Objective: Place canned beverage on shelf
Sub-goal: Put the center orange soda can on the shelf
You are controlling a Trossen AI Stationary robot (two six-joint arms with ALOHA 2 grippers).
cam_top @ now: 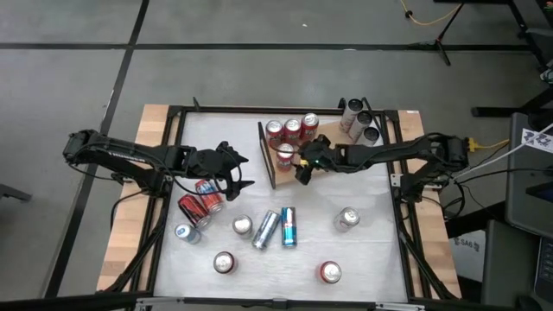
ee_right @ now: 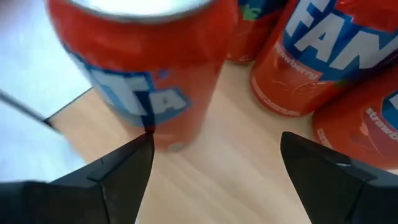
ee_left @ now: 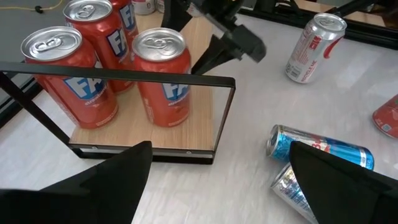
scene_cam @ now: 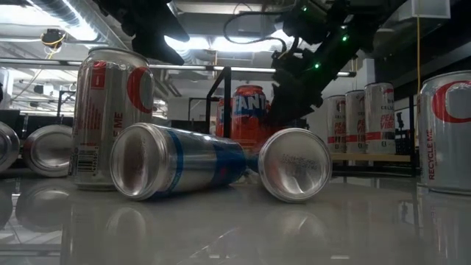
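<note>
Right gripper (cam_top: pixel 304 169) spread, empty, beside red can (cam_top: pixel 285 155) standing on shelf (ee_right: pixel 236 168): you back straight out, avoid clipping it. Left gripper (cam_top: pixel 244 172) spread, waiting.

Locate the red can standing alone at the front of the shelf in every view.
High view: the lone red can, beside the right hand.
Low view: centre, behind the lying cans.
Left wrist view: nearest the rail.
Right wrist view: upper left.
Shared landmark: the shelf.

Two black jointed arms (cam_top: pixel 130 155), wedge-shaped matte jaws, green wrist lights
</note>
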